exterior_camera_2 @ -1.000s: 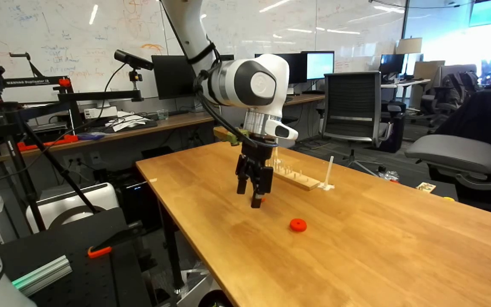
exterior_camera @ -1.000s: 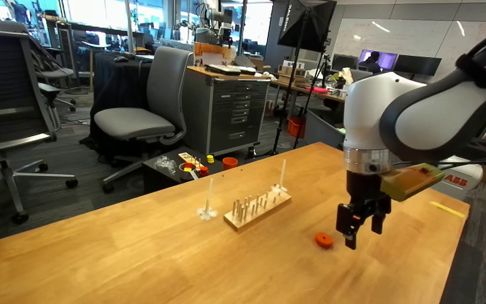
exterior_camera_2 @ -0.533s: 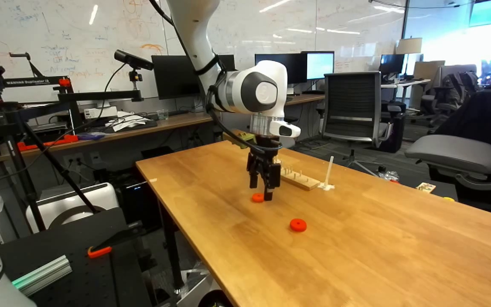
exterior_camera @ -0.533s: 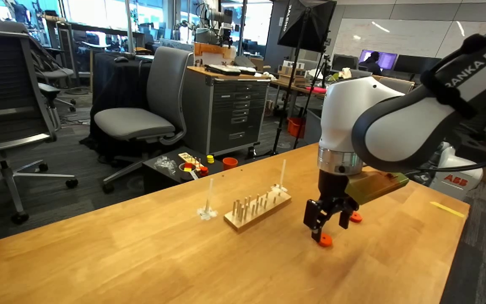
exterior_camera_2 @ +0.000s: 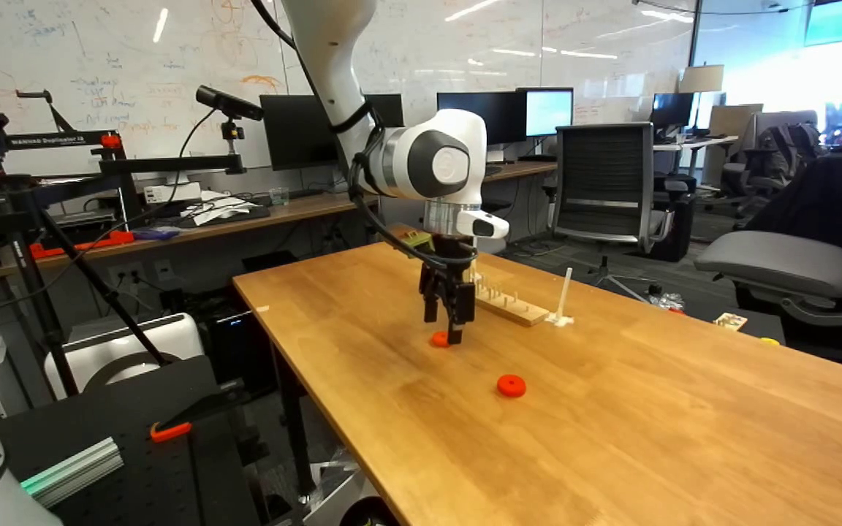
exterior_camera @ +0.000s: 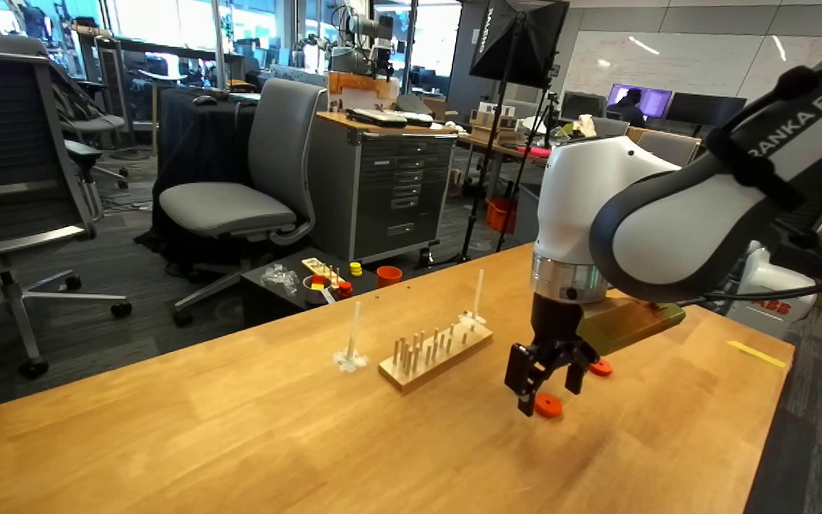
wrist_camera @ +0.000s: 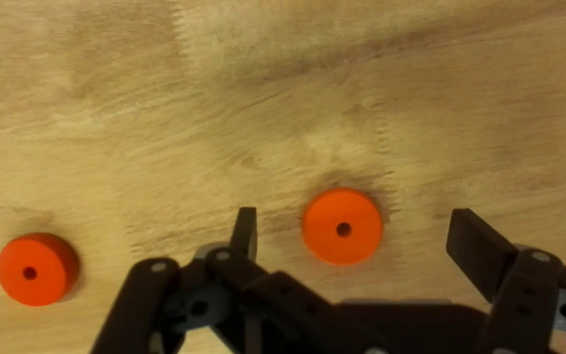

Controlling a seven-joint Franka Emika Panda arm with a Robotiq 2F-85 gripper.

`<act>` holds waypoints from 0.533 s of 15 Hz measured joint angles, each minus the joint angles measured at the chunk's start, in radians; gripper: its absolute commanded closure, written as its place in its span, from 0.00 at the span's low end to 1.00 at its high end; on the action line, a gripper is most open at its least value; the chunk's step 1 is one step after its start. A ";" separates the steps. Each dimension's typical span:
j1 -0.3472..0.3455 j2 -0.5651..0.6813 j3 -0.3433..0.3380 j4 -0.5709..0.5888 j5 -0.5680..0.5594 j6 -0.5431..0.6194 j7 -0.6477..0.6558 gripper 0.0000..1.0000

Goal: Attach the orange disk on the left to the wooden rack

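The orange disk is flat and round with a small centre hole. It lies on the table in both exterior views and in the wrist view. My gripper is open above it, also in the other exterior angle. In the wrist view the two fingers stand apart on either side of the disk without touching it, with a wider gap on one side. The wooden rack is a pale strip with upright pegs, partly hidden by the arm in an exterior view. It is out of the wrist view.
A look-alike orange-red disk lies nearby. One thin rod stands taped beside the rack, another at its far end. A low black table with small parts stands beyond the table edge.
In an exterior view my gripper has moved left until it is above the orange disk, then shifted slightly. The look-alike disk came into view there. The disks and rack have not moved.
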 measured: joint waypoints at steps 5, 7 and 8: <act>-0.003 0.001 -0.004 0.000 0.002 0.000 0.000 0.36; -0.006 0.003 -0.004 0.000 0.002 0.000 0.000 0.17; -0.007 0.004 -0.004 -0.001 0.003 0.000 0.000 0.07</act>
